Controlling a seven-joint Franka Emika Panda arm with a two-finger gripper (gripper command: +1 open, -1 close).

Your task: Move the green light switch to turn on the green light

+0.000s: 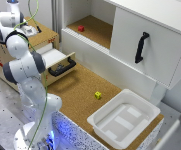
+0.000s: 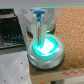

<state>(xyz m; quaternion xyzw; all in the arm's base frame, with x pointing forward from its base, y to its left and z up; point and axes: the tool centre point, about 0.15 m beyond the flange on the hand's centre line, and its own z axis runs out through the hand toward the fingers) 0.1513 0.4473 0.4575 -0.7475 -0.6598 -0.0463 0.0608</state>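
Note:
In the wrist view a round lamp (image 2: 46, 49) with a metal rim glows bright green-cyan on the cork surface, close to the cork's edge. My gripper (image 2: 39, 22) is right over it. Its two pale fingers (image 2: 35, 25) stand close together with a blue tip, reaching onto the lamp's dome. I see nothing held between them. In the exterior view my arm (image 1: 20, 55) reaches to the back of the exterior view's left, over a wooden box (image 1: 42, 37). The hand is over the box and the lamp is not visible there.
An open drawer with a black handle (image 1: 62, 66) juts from the wooden box. A yellow block (image 1: 98, 94) lies on the cork table. A red block (image 1: 81, 28) sits on the shelf. A white bin (image 1: 125, 117) and a cabinet door handle (image 1: 141, 46) are at the exterior view's right.

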